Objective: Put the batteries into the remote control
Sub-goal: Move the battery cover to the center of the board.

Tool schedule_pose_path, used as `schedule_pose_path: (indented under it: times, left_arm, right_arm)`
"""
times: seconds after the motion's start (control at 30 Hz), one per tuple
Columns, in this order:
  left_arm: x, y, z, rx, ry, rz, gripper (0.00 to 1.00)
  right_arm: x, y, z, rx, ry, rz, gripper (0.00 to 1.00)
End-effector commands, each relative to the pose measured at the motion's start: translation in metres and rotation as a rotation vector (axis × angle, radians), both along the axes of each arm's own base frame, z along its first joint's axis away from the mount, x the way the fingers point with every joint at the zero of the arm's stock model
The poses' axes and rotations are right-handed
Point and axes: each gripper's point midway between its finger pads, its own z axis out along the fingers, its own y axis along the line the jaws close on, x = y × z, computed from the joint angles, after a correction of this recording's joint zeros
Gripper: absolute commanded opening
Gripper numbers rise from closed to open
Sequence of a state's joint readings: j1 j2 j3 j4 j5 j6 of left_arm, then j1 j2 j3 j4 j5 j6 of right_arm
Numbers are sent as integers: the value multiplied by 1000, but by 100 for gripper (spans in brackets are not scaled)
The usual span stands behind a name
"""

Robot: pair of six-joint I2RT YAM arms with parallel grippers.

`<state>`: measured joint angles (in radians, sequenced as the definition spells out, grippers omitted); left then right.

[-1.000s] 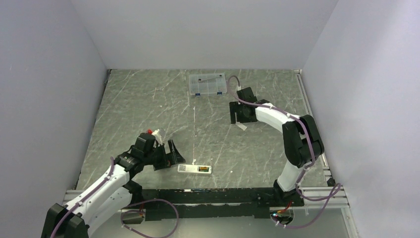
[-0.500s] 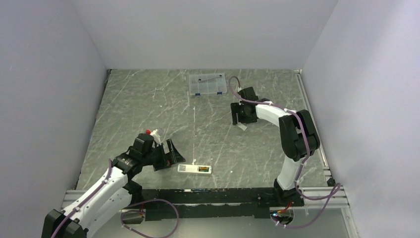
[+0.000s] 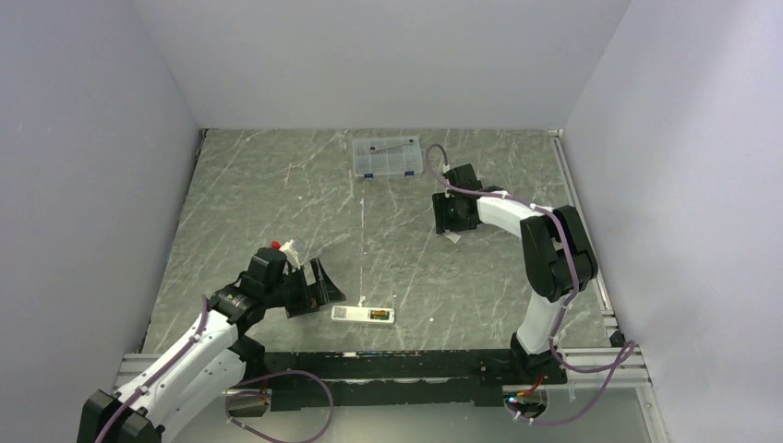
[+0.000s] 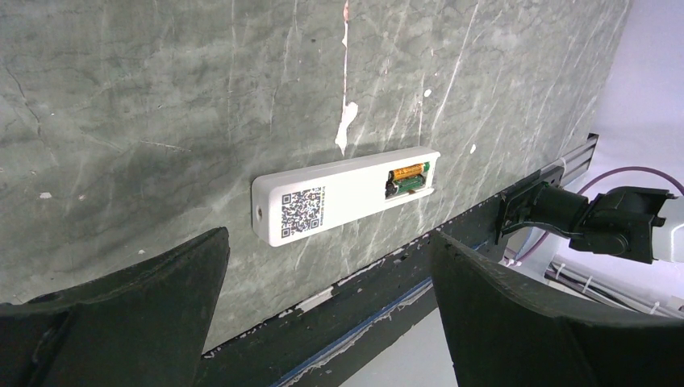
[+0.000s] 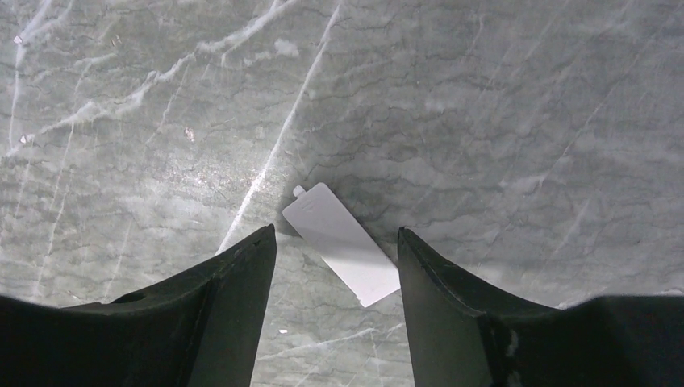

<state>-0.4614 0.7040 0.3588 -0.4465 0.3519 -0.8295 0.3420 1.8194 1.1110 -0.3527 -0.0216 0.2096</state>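
The white remote control (image 3: 363,315) lies face down near the table's front edge, QR label up. Its compartment is open with copper and dark batteries (image 3: 379,316) in it; the left wrist view shows the remote (image 4: 343,194) and batteries (image 4: 410,173). My left gripper (image 3: 319,285) is open and empty, just left of the remote. My right gripper (image 3: 452,221) is open, low over the small flat white cover piece (image 5: 343,243), which lies on the table between its fingers. The cover also shows in the top view (image 3: 451,237).
A clear plastic compartment box with blue latches (image 3: 388,157) stands at the back centre. The black front rail (image 3: 388,365) runs along the near edge just below the remote. Grey walls close in both sides.
My right gripper has moved a little down over the cover piece. My left gripper has hardly moved and stays open beside the remote.
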Motion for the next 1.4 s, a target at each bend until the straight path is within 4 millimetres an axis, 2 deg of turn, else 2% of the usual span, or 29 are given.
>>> schedule_pose_path:
  times: [0.0, 0.2, 0.5, 1.0, 1.23, 1.37]
  left_arm:
    - [7, -6, 15, -31, -37, -6, 99]
    - [8, -6, 15, -31, -39, -9, 99]
    - [6, -6, 14, -31, -40, -13, 99]
    - [2, -4, 16, -29, -47, -16, 99]
    - [3, -14, 23, -69, -46, -61, 99]
    - [6, -23, 30, -105, -43, -95, 99]
  right_arm:
    - [-20, -5, -7, -22, 45, -8, 58]
    - [-38, -2, -10, -95, 61, 9, 56]
    - [-55, -1, -14, -161, 83, -4, 46]
    - [-75, 6, -15, -132, 112, -15, 17]
    - [-98, 15, -9, -83, 117, -2, 15]
    - [-113, 26, 1, -12, 110, 22, 15]
